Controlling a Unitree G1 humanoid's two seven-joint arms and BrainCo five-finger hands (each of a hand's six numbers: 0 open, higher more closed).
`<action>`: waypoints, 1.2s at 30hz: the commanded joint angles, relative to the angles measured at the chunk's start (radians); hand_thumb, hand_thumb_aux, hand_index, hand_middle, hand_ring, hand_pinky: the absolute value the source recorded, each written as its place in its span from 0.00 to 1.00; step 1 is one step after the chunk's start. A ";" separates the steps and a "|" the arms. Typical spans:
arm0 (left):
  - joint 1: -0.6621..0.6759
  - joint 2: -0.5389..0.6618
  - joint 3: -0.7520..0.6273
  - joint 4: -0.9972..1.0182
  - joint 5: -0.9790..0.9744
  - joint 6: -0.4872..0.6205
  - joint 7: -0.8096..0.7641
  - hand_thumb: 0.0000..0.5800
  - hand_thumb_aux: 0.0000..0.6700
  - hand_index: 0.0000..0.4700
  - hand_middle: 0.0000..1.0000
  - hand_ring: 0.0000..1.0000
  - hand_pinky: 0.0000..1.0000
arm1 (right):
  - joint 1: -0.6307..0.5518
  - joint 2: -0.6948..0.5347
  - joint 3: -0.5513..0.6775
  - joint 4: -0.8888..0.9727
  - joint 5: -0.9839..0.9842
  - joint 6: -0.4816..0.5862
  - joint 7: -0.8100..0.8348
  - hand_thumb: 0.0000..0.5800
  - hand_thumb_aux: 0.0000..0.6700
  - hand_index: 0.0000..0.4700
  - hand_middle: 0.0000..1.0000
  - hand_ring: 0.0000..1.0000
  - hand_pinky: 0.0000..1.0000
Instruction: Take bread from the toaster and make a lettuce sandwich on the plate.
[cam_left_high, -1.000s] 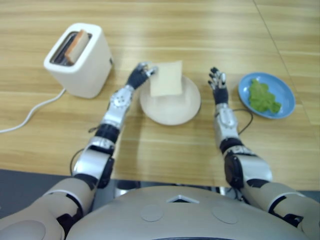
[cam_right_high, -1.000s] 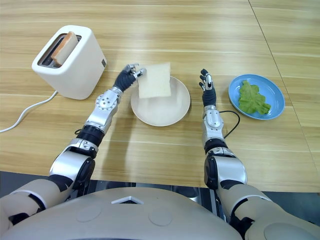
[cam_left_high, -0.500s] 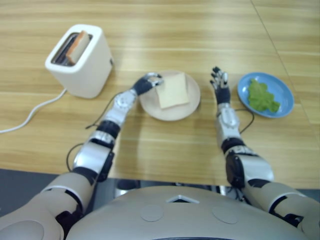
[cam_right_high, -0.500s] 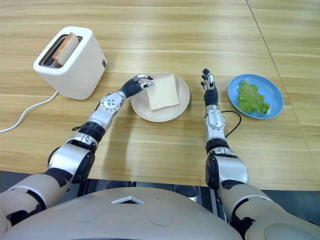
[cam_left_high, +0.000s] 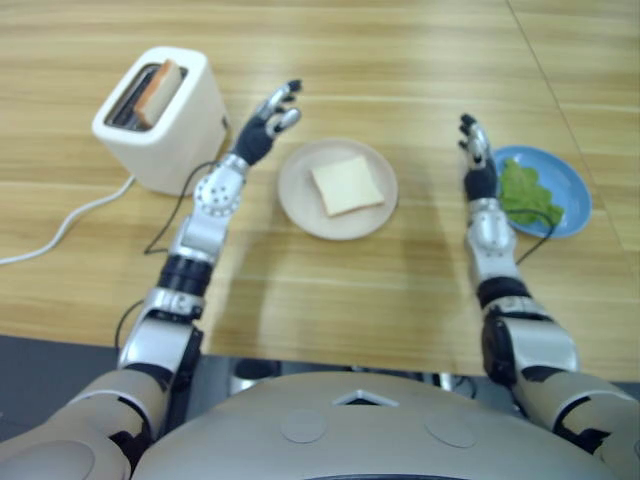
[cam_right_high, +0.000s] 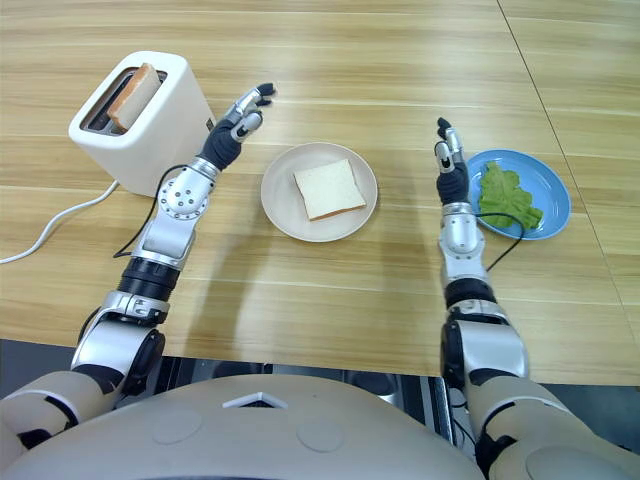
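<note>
The plate holds bread. The left hand hovers empty, fingers apart, near the toaster; the right hand likewise beside the lettuce.

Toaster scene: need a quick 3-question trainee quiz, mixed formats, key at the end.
1. True or false: the left hand holds the bread on the tan plate.
2. The lettuce lies on: A) the blue dish B) the tan plate C) the bread.
3. Fill in: another slice stands in the ___.
Key: 1 false, the hand is open and apart from the bread; 2 A; 3 toaster.
</note>
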 joint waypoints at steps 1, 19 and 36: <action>0.012 -0.026 0.003 0.053 -0.029 -0.002 -0.008 0.00 0.00 0.00 0.00 0.00 0.00 | 0.026 -0.304 0.184 -0.105 -0.533 0.271 -0.439 0.00 0.00 0.00 0.00 0.00 0.00; -0.054 -0.066 0.017 0.415 -0.040 -0.100 0.044 0.00 0.00 0.00 0.00 0.00 0.00 | -0.106 -0.488 0.596 0.341 -0.780 0.632 -0.489 0.00 0.00 0.00 0.00 0.00 0.00; -0.038 -0.069 0.008 0.402 -0.036 -0.094 0.046 0.00 0.00 0.00 0.00 0.00 0.00 | -0.093 -0.434 0.639 0.356 -0.721 0.585 -0.441 1.00 1.00 0.98 0.00 0.00 0.00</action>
